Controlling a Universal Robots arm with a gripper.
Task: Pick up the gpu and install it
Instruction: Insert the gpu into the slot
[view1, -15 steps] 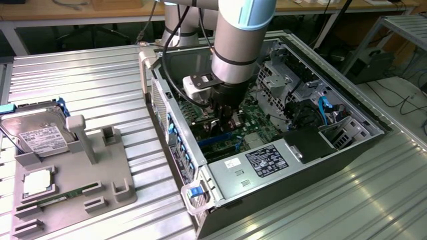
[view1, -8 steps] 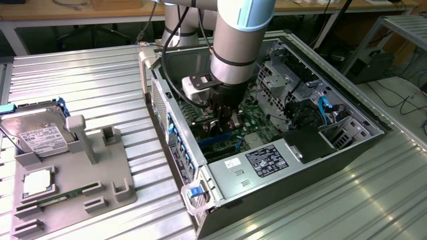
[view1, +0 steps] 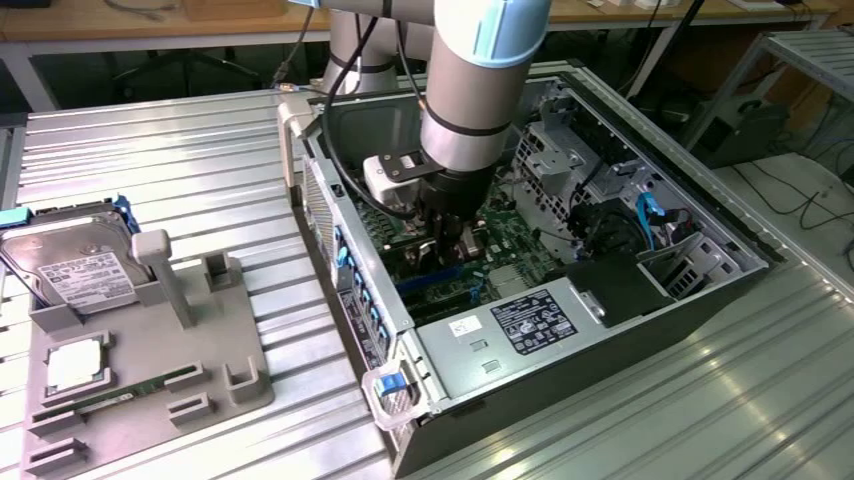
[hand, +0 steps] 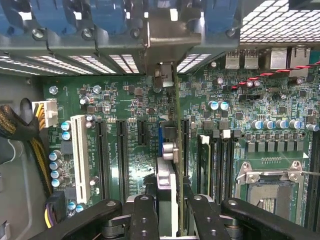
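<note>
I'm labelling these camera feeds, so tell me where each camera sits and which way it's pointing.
Exterior view: off the arm, high up, looking down into the open computer case; the arm shows.
Wrist view: on the wrist, facing the motherboard past the gripper holding the gpu.
Shared: motherboard, gripper.

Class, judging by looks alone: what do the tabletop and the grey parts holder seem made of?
Tabletop: bare metal, probably aluminium; ribbed panels with a brushed, reflective sheen. Parts holder: likely matte grey plastic; even colour, no glare, chunky moulded posts.
</note>
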